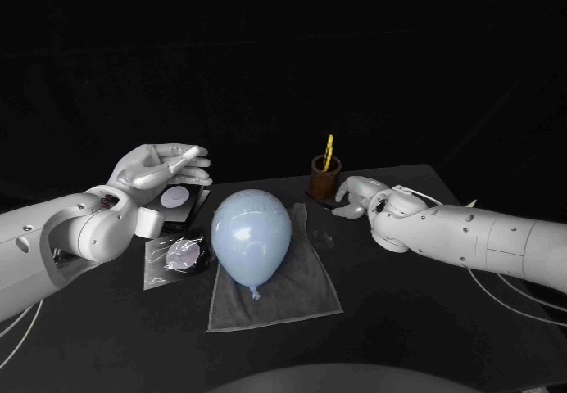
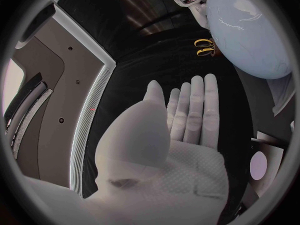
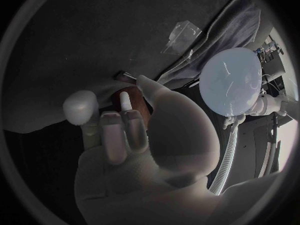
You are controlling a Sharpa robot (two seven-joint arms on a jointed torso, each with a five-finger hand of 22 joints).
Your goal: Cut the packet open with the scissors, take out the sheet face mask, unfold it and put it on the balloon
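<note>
**Head view: right hand at the scissors holder, packet uncut**

Pale blue oval balloon (image 1: 251, 233) lies on a grey cloth (image 1: 278, 286) on the black table (image 1: 414, 327). Clear plastic packet (image 1: 177, 254) lies flat just beside the balloon, on the robot's left of it, and looks unopened.

Yellow-handled scissors (image 1: 328, 151) stand blades down in a brown cup holder (image 1: 325, 182), behind the balloon and to its right. Right hand (image 1: 355, 196) hangs just beside the holder, on the side away from the balloon. Its fingers are loosely curved, the thumb is apart and it holds nothing. Cannot tell whether it touches the holder.

Left hand (image 1: 160, 168) is raised behind the balloon and to its left. Its fingers are straight and side by side, and the palm is empty.

Step in hand, by my read: fetching the scissors.
- Come at the yellow loops from above and grip the handles, not the cup.
- Lift straight up so the holder does not tip or slide toward the balloon.
- Keep the blade tips pointed away from the balloon on the way to the packet; a poke would likely burst it.
- The left hand should likely drop to the packet and pin or lift one edge, giving the blades a taut strip to cut.
</note>
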